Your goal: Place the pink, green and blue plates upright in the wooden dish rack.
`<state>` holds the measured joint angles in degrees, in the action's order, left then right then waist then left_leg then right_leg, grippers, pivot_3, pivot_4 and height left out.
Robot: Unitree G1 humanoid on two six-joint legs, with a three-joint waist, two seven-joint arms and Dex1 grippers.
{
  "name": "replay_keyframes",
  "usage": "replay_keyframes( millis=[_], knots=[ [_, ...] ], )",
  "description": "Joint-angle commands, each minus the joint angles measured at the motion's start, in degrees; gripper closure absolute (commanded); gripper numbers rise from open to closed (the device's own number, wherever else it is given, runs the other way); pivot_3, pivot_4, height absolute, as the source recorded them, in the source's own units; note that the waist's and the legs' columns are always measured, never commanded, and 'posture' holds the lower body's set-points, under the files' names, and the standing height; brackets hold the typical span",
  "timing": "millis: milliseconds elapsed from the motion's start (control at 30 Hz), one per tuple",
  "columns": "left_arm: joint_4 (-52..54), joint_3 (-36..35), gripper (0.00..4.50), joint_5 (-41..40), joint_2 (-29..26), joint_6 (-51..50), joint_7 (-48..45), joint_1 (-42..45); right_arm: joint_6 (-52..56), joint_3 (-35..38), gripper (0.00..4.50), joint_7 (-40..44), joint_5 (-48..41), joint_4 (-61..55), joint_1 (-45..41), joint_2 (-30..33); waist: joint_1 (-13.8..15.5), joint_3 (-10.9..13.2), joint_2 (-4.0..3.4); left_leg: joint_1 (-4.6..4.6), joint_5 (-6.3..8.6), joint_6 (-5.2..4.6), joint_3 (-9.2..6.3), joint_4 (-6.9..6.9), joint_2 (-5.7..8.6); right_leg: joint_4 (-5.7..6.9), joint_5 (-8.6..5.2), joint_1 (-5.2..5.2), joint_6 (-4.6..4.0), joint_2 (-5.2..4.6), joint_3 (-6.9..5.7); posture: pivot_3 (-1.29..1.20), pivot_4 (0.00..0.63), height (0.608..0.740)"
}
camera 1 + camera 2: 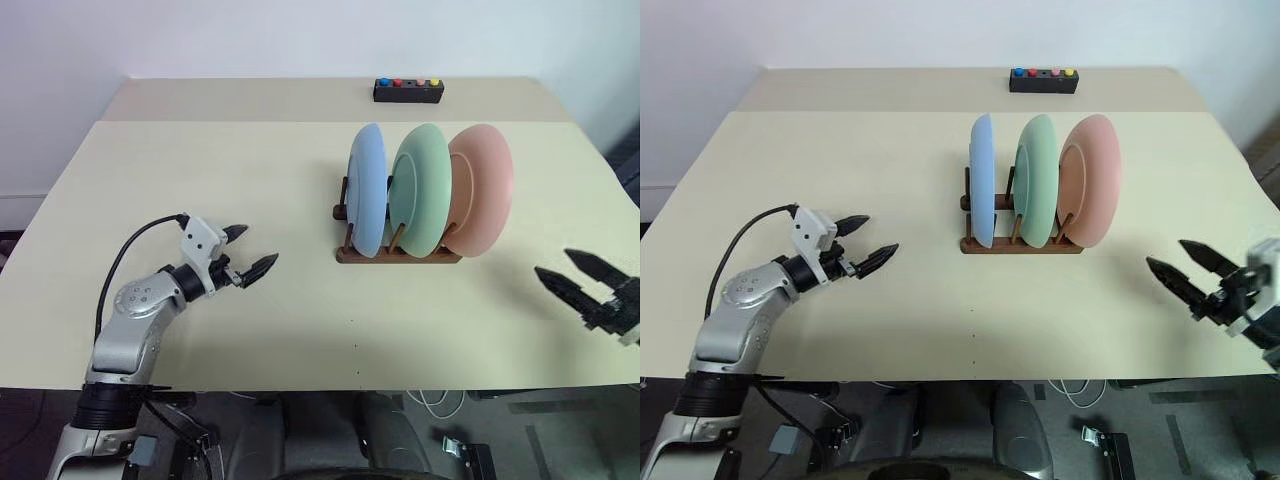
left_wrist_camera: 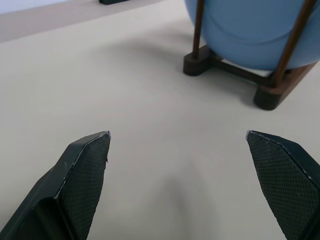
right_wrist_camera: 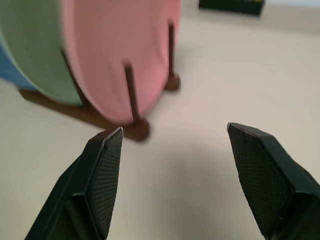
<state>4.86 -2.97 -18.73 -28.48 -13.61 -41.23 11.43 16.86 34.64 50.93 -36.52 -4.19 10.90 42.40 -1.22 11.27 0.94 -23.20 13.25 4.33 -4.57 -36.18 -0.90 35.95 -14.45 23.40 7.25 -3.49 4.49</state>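
Observation:
The wooden dish rack (image 1: 400, 256) stands mid-table holding three plates upright: the blue plate (image 1: 368, 190) on its left, the green plate (image 1: 420, 188) in the middle, the pink plate (image 1: 484, 186) on its right. My left gripper (image 1: 246, 252) hovers open and empty over the table to the left of the rack, pointing toward it. Off to the rack's right, my right gripper (image 1: 568, 270) is open and empty too. The left wrist view looks at the blue plate (image 2: 250, 30); the right wrist view looks at the pink plate (image 3: 120, 55).
A small black box with coloured buttons (image 1: 408, 91) sits at the back of the table behind the rack. The cream table (image 1: 250, 170) has bare surface on both sides of the rack and in front of it.

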Motion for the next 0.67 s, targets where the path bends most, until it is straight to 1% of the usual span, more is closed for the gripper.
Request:
replay_keyframes(
  millis=[33,133,333,667],
  knots=[
    [1.23,0.94,0.00,1.36,1.13,2.02,0.91,-0.52,-4.11,-1.57,1.12,-1.57,3.18,4.76,-4.10,-1.26,0.10,0.01,-0.04,-0.01,0.00,0.00,0.02,-0.01,0.01,0.00,0.00,0.00,0.01,-0.03,0.01,0.00,0.150,0.730],
    [2.31,1.33,0.00,1.67,1.65,2.16,0.97,-1.54,-6.86,-4.16,1.12,-1.41,6.24,9.14,-7.17,-1.55,0.19,0.01,-0.07,-0.01,0.00,0.00,0.02,-0.01,0.03,0.03,0.01,0.00,0.02,-0.03,0.02,0.00,0.150,0.730],
    [3.76,1.72,0.00,1.93,1.76,1.71,1.27,-3.03,-9.72,-6.42,1.12,0.40,7.87,16.23,-12.25,-1.57,0.23,0.01,-0.07,0.01,0.00,0.00,0.01,-0.01,0.03,0.05,0.01,-0.01,0.02,-0.02,0.01,0.00,0.150,0.730],
    [4.49,1.69,0.00,1.57,2.18,0.71,2.20,-3.13,-9.99,-7.03,1.12,0.48,7.85,16.88,-12.71,-2.07,0.19,0.01,-0.08,0.03,0.00,0.00,0.00,-0.01,0.02,0.08,0.01,-0.02,0.03,-0.02,0.01,0.00,0.150,0.730]
  ],
)
